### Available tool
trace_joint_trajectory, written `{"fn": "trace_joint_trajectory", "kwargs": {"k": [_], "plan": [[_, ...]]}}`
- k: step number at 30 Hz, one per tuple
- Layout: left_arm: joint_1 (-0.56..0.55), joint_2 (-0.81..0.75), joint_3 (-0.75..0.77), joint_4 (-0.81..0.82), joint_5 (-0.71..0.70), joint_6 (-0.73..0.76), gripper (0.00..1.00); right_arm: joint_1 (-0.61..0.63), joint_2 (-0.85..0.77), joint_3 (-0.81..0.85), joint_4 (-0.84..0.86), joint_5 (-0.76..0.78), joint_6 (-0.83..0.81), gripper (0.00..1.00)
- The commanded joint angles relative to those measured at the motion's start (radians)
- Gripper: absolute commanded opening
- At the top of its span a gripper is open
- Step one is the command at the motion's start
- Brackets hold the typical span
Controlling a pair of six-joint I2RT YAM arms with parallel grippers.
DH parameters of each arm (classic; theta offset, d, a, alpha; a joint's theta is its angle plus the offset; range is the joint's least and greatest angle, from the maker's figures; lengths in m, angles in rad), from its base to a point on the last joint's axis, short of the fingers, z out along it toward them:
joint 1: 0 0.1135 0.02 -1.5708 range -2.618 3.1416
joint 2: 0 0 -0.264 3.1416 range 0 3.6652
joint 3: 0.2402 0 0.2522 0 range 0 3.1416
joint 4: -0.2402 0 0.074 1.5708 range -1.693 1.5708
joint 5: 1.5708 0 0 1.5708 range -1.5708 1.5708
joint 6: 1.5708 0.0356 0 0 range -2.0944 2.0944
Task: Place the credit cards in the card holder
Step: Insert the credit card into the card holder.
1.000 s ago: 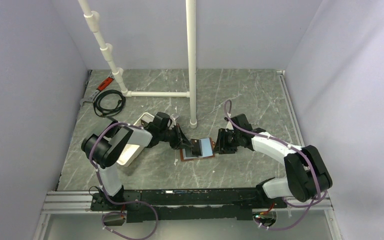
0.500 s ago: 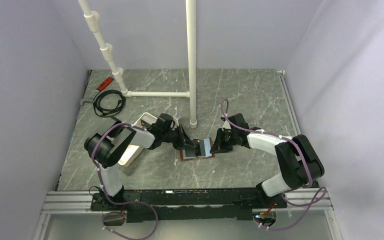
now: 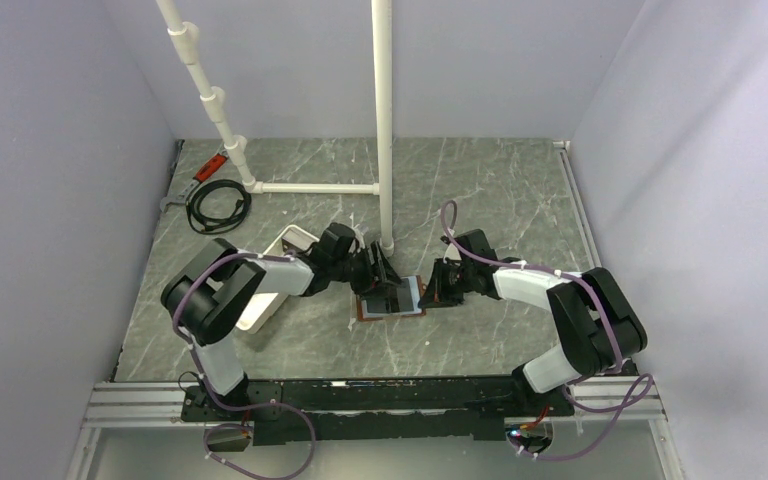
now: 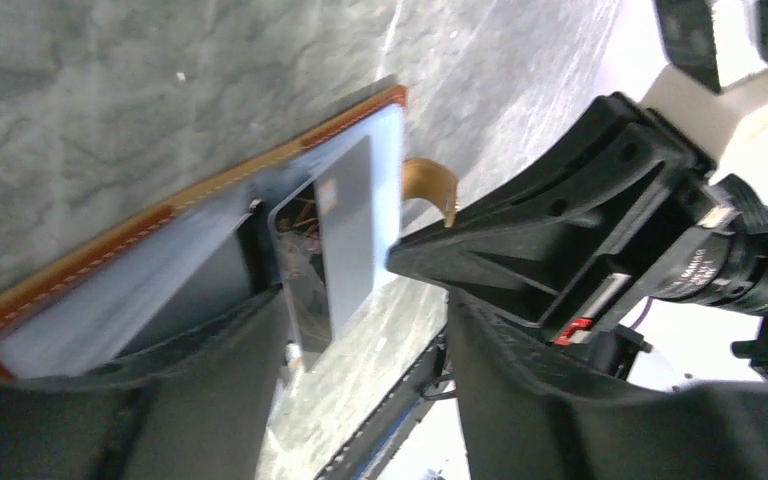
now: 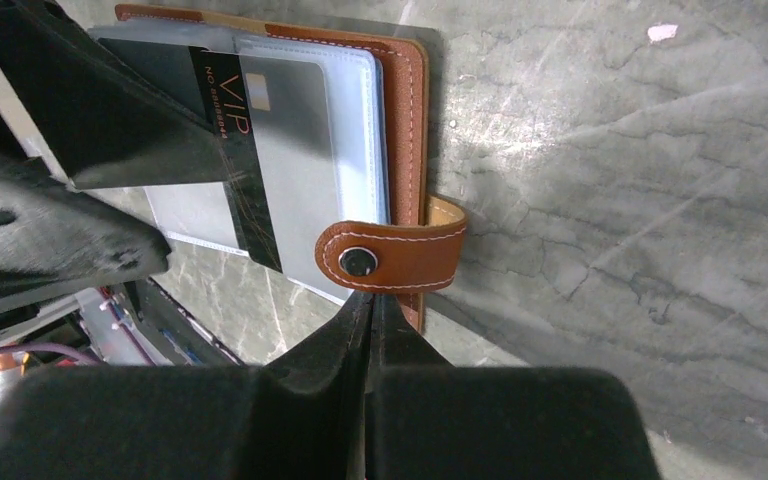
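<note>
The brown card holder (image 3: 388, 312) lies open on the table between both arms. A grey card with a black "VIP" stripe (image 5: 295, 150) lies partly inside its clear sleeve; in the left wrist view this grey card (image 4: 346, 235) pokes out of the pocket just ahead of my fingers. My left gripper (image 4: 360, 312) is open over the holder's left half, and nothing is between its fingers. My right gripper (image 5: 370, 297) is shut. Its tips touch the lower edge of the holder's snap strap (image 5: 392, 256) at the right side. In the top view the left gripper (image 3: 385, 282) and right gripper (image 3: 433, 292) flank the holder.
A long white tray (image 3: 270, 285) lies left of the holder under the left arm. A white pipe post (image 3: 384, 120) stands just behind the holder, with a pipe frame running to the back left. A black cable coil (image 3: 217, 205) and a red tool (image 3: 210, 165) lie at the back left.
My left gripper has opened and let go of the card, which stays in the holder. My right gripper has shut and come in against the holder's strap.
</note>
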Motion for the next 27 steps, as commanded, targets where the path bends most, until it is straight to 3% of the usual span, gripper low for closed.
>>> {"fn": "trace_joint_trajectory", "kwargs": {"k": [1, 8, 27], "plan": [[-0.002, -0.028, 0.029, -0.233, -0.084, 0.079, 0.69, -0.001, 0.006, -0.002, 0.021, -0.003, -0.008, 0.00], [-0.054, -0.029, 0.111, -0.397, -0.171, 0.125, 0.62, -0.001, 0.005, -0.007, 0.016, 0.003, -0.014, 0.00], [-0.112, 0.048, 0.173, -0.201, -0.108, 0.162, 0.64, -0.001, -0.022, -0.023, 0.011, 0.012, -0.019, 0.00]]}}
